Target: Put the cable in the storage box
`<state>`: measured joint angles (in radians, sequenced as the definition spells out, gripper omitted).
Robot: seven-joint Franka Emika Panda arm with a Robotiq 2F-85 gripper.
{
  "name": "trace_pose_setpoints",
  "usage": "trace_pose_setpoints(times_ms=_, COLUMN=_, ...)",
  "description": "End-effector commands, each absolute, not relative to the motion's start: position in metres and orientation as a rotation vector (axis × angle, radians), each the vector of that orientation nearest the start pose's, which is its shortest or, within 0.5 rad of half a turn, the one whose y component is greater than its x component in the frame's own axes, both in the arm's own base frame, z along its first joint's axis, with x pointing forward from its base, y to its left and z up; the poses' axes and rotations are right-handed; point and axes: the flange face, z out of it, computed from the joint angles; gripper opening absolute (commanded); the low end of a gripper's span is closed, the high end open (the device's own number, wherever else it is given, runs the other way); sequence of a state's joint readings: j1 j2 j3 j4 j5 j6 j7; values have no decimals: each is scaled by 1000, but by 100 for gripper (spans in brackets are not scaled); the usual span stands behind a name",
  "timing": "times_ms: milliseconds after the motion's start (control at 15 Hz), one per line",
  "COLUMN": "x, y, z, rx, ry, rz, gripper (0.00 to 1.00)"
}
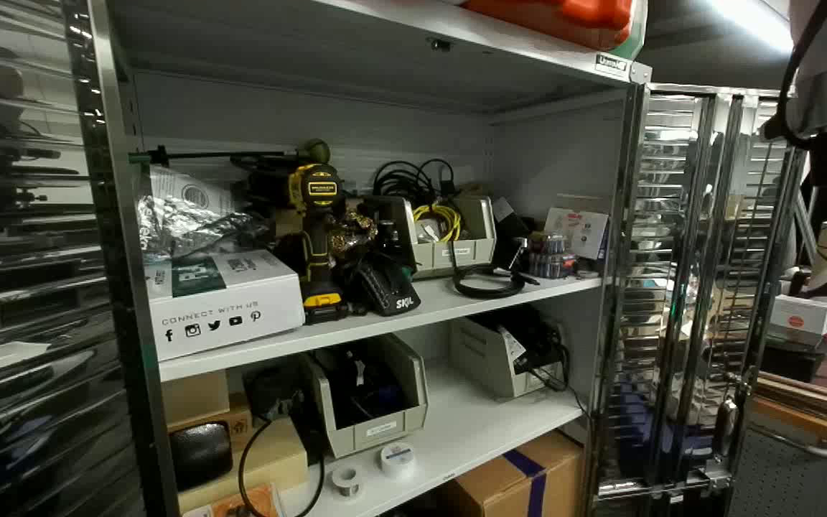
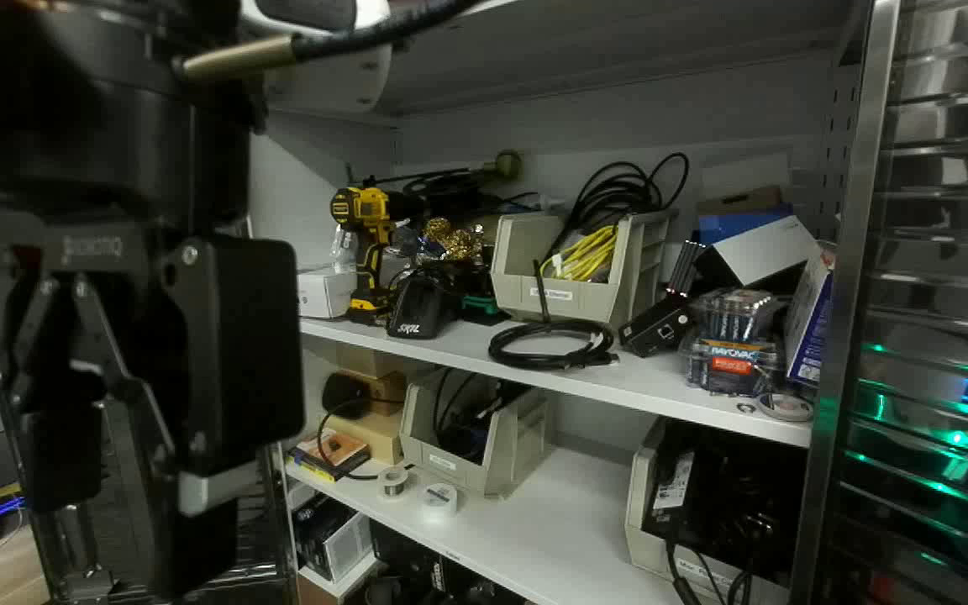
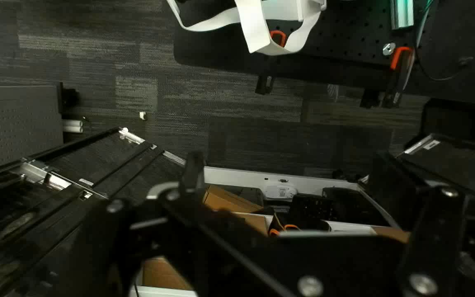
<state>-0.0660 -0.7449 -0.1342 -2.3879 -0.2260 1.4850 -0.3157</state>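
A coiled black cable lies on the upper shelf in both exterior views (image 1: 489,282) (image 2: 551,346). A strand of it runs up the front of a beige storage box (image 1: 453,256) (image 2: 564,296). The box holds yellow and black cables and has a white label on its front. My gripper (image 2: 127,512) is large in the foreground at the left of that exterior view, outside the cabinet and well apart from the cable. Its fingers are spread with nothing held. In the wrist view my gripper (image 3: 311,206) points down; the cable and box do not show there.
A yellow drill (image 1: 320,208), a black SKIL charger (image 2: 418,307) and a battery pack (image 2: 732,357) stand near the box. More beige bins (image 1: 377,429) (image 2: 644,538) are on the lower shelf (image 2: 551,487). Metal cabinet doors (image 1: 679,301) stand open at the sides.
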Motion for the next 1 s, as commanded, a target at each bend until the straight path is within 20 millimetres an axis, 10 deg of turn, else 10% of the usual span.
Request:
trace_pose_setpoints(times_ms=0, x=295, y=-96, z=557, rx=-3211, ry=-252, rz=300, gripper=100)
trace_pose_setpoints(times_ms=400, x=299, y=-96, z=561, rx=-3217, ry=-240, rz=291, gripper=100)
trace_pose_setpoints(times_ms=933, x=403, y=-85, z=534, rx=-3312, ry=-101, rz=168, gripper=100)
